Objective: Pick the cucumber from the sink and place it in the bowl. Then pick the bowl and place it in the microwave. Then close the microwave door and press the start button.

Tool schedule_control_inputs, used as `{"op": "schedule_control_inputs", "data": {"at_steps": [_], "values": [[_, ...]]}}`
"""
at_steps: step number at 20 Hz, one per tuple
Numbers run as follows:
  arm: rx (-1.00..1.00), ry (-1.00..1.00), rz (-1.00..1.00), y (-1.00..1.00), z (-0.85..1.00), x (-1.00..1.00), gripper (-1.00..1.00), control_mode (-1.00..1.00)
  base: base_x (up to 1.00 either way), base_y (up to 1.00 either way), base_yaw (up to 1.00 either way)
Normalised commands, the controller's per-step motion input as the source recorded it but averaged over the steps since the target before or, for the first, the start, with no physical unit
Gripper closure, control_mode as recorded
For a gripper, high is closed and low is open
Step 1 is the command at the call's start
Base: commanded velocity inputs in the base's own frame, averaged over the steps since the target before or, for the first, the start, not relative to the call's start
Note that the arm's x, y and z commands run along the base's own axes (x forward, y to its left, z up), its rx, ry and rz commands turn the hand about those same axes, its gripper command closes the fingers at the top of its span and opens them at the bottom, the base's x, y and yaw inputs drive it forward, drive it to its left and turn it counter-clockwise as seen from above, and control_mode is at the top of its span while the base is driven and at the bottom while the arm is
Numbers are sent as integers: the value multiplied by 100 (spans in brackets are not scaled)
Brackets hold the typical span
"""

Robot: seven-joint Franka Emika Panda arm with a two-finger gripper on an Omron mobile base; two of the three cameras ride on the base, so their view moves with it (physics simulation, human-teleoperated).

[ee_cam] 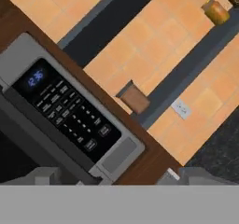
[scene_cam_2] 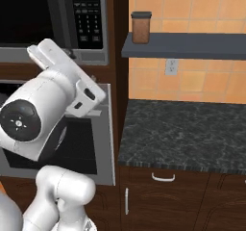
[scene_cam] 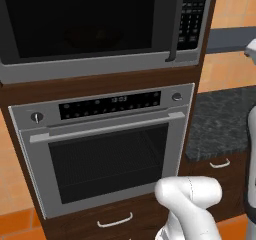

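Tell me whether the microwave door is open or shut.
Shut. The microwave door lies flush across the front of the microwave, its vertical handle right beside the keypad panel, dark glass covering the cavity.

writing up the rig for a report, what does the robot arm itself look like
The arm is glossy white with rounded, bulbous links, and one joint ends in a dark round cap with a small pale mark at its centre. The boxy white hand has a dark slot. The gripper shows grey finger tips.

Black microwave (scene_cam: 95,24), orange tiled wall (scene_cam_2: 192,8), speckled dark counter (scene_cam_2: 182,134).
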Motion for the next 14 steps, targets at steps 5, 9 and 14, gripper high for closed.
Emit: {"op": "schedule_control_inputs", "data": {"at_steps": [5,9,14], "values": [[82,0,13,53,-10,62,-100,-100,0,0,0],[62,8,18,80,-24,58,-100,-100,0,0,0],[58,25,38,22,-17,37,-100,-100,0,0,0]]}}
